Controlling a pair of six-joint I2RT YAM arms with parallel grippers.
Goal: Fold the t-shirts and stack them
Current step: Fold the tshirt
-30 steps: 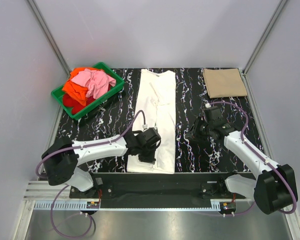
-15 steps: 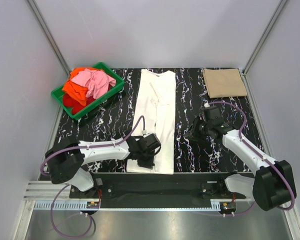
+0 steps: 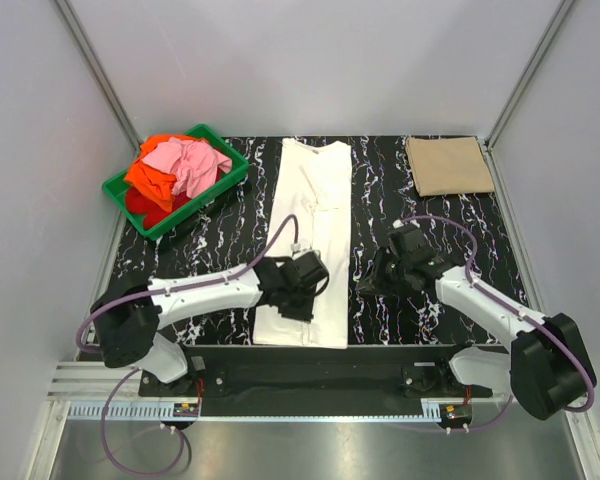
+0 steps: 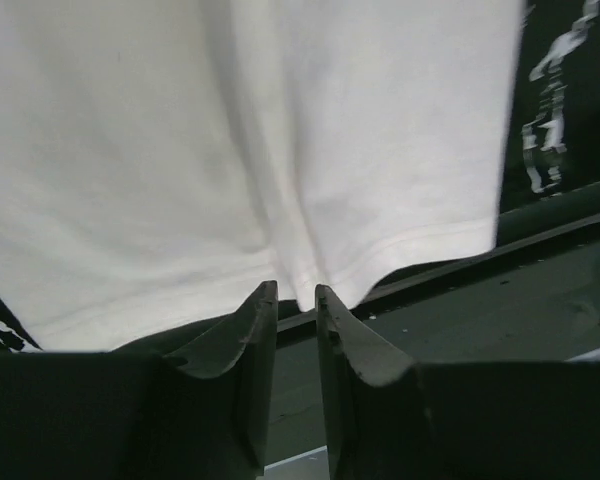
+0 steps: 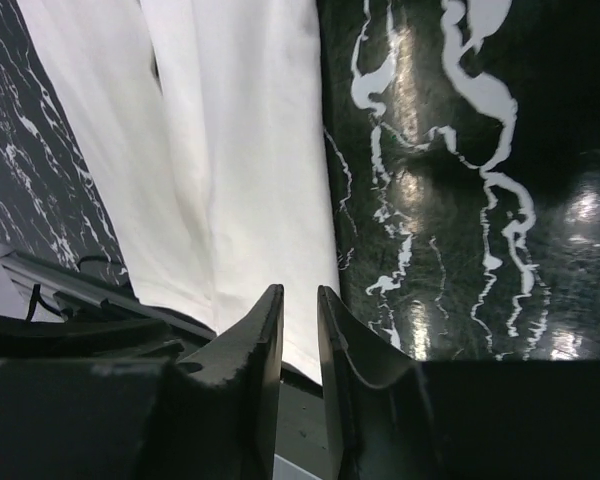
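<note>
The white t-shirt (image 3: 315, 240) is lying lengthwise at the centre of the table (image 3: 385, 190), the folded tan t-shirt (image 3: 448, 165) is resting at its far right corner, and crumpled tees (image 3: 185, 165) are filling the green crate (image 3: 232, 178) at far left. The left tool (image 4: 295, 290) is standing narrowly parted at the white t-shirt's near hem. The right tool (image 5: 300, 290), likewise narrowly parted and empty, is hovering over its right edge.

We see a robotics lab cell: plain white panels (image 3: 310, 60) on aluminium struts (image 3: 96, 68) enclose a black marbled table (image 3: 380, 190) with two bolted robot arms (image 3: 205, 293).
</note>
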